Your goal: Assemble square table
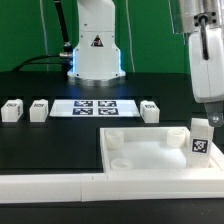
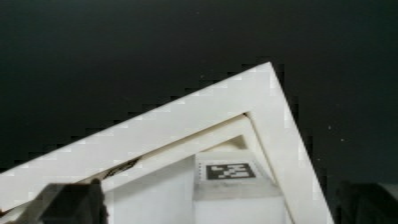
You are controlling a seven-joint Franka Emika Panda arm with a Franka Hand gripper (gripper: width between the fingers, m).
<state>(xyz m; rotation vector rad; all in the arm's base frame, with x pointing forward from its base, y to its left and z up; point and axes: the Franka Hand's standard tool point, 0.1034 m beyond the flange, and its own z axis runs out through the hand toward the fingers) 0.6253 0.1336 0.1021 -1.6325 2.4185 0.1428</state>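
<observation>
At the exterior view's right, the arm (image 1: 203, 55) comes down from the upper edge of the frame, and its fingers (image 1: 212, 114) hang just above one leg block (image 1: 201, 138). This block stands upright at the right end of the table top (image 1: 140, 158), and the black-white tag on it faces the camera. The fingers reach down to the upper end of the block, but they are open, not clamped on it. The table top is a white square tray with a raised rim; it lies flat on the black bench (image 1: 40, 140) in the lower right part of the frame, and a round socket shows near its left corner. Just in front of it, along the lower edge, lies the long white wall (image 1: 60, 186), touching the tray or very close to it. Further back three other leg blocks stand in a row – two (image 1: 12, 110) (image 1: 38, 110) at the exterior view's left and a third (image 1: 150, 110) right of the centre – with the marker board (image 1: 93, 107) lying flat between the second and the third. Behind the board, in the upper middle, stands the arm's base (image 1: 95, 50). The wrist view looks down on one corner of the tray's rim (image 2: 196, 115), white against the dark bench, with a small tag (image 2: 228, 170) on a white surface inside the corner. Two dark fingers show beside it, blurred.
</observation>
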